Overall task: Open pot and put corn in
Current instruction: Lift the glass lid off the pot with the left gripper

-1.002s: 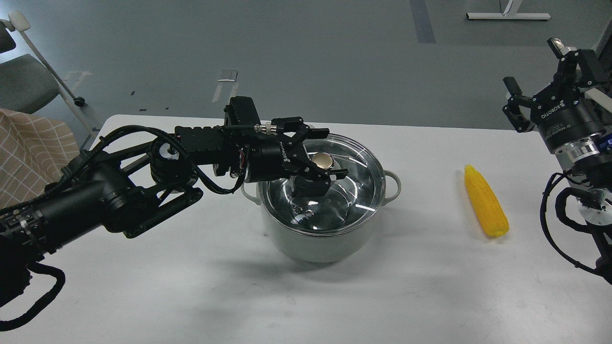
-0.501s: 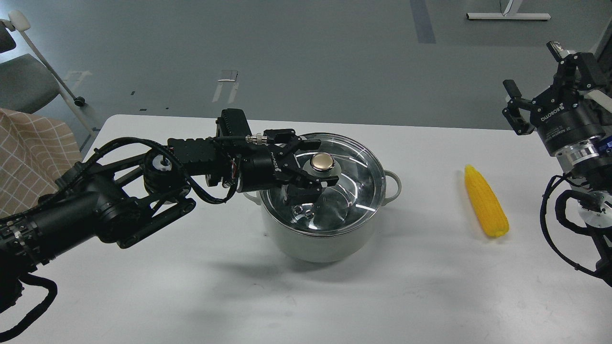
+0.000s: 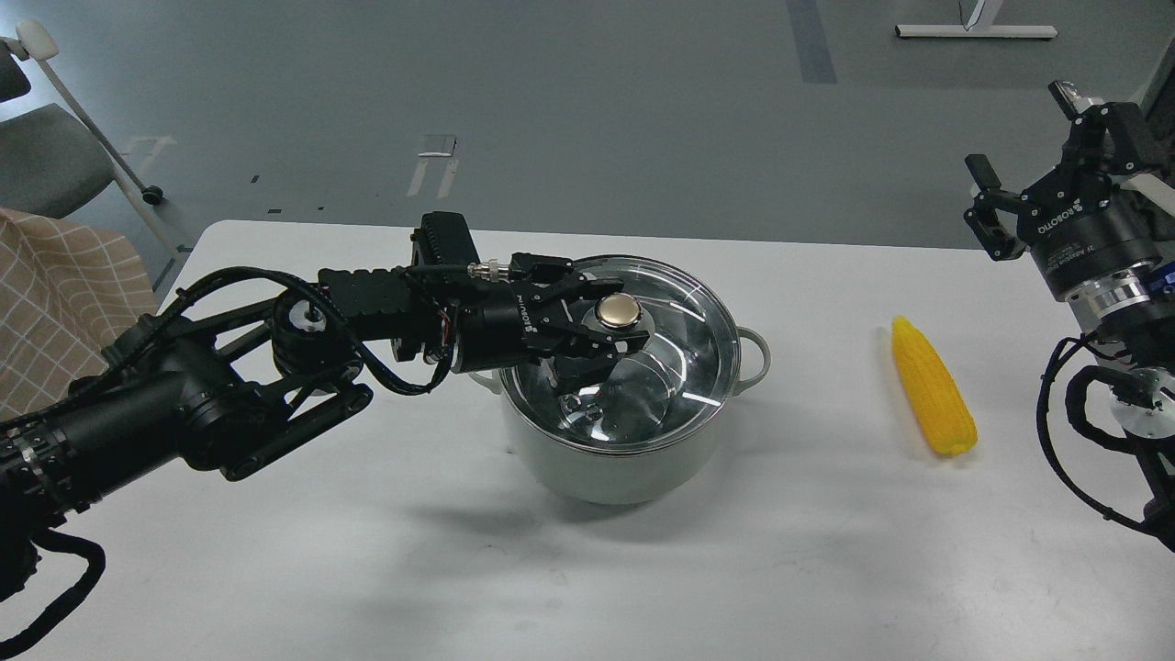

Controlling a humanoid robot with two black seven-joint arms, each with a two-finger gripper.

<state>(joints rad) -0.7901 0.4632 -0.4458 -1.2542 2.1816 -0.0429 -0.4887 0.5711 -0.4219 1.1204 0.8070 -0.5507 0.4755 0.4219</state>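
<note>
The pale grey-green pot (image 3: 606, 468) stands at the middle of the white table (image 3: 734, 569), with its glass lid (image 3: 688, 340) on it. My left gripper (image 3: 626, 312) reaches in from the left over the lid. Its two fingers sit tight on either side of the gold knob (image 3: 617, 310). The lid rests level on the rim. The yellow corn (image 3: 932, 390) lies on the table to the right of the pot, tip pointing away from me. My right gripper (image 3: 1028, 156) is open and empty, raised above the table's far right edge, beyond the corn.
A grey chair (image 3: 46, 156) and a checked beige cloth (image 3: 55, 294) are off the table's left side. The pot's loop handle (image 3: 757, 353) sticks out toward the corn. Bare table lies in front of the pot.
My left gripper has drawn back a little to the left and its fingers have closed in on the knob. The lid, pot and corn stay put. The right gripper barely moved.
</note>
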